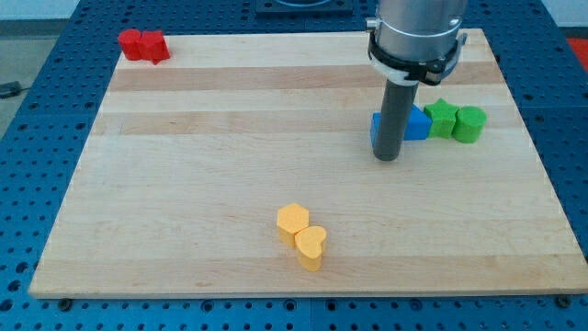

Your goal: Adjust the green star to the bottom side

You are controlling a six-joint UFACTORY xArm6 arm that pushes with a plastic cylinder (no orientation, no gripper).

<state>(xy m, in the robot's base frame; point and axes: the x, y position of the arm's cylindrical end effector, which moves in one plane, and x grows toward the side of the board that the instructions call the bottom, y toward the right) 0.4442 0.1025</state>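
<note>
The green star (443,118) sits at the view's right, about mid-height on the board, touching a green round block (469,124) on its right. A blue block (415,125) lies just left of the star, partly hidden behind my rod. My tip (388,158) rests on the board just left of and below the blue block, about 60 px left of the green star.
Two red blocks (143,45) sit together at the board's top left corner. A yellow hexagon (292,220) and a yellow heart (311,245) touch each other near the bottom middle. The wooden board (230,165) lies on a blue perforated table.
</note>
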